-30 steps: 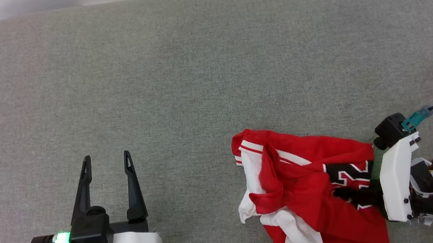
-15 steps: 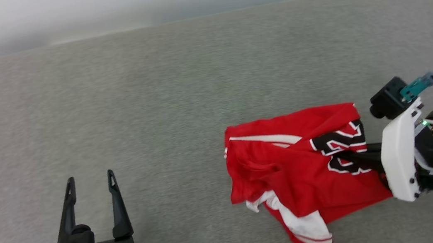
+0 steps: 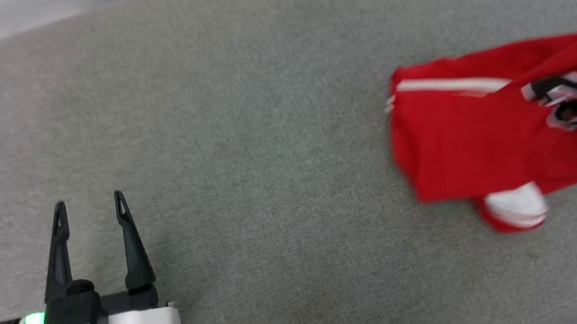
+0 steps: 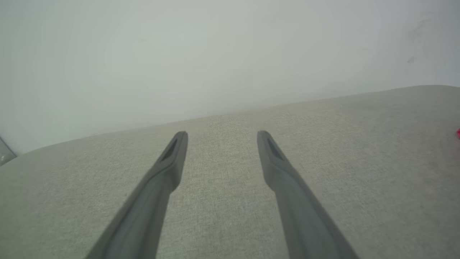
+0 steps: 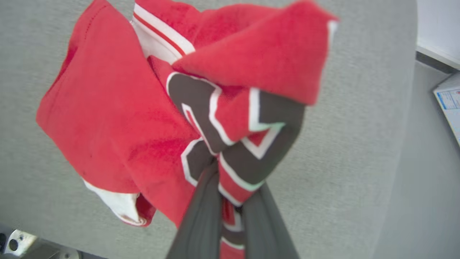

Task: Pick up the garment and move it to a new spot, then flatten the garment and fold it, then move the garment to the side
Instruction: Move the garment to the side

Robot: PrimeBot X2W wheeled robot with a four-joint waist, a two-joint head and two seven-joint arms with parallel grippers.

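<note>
Right claw (image 5: 233, 201) is pinched shut on the red jersey (image 5: 118, 118) at its number print (image 5: 201, 97). I'd lift high, land mid-worktop (image 3: 262, 132). Left claw (image 3: 88, 201) gapes wide, ready for spreading.

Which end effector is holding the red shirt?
The right end effector: its dark fingers are pinched shut on the red shirt. The left end effector is open and empty.
</note>
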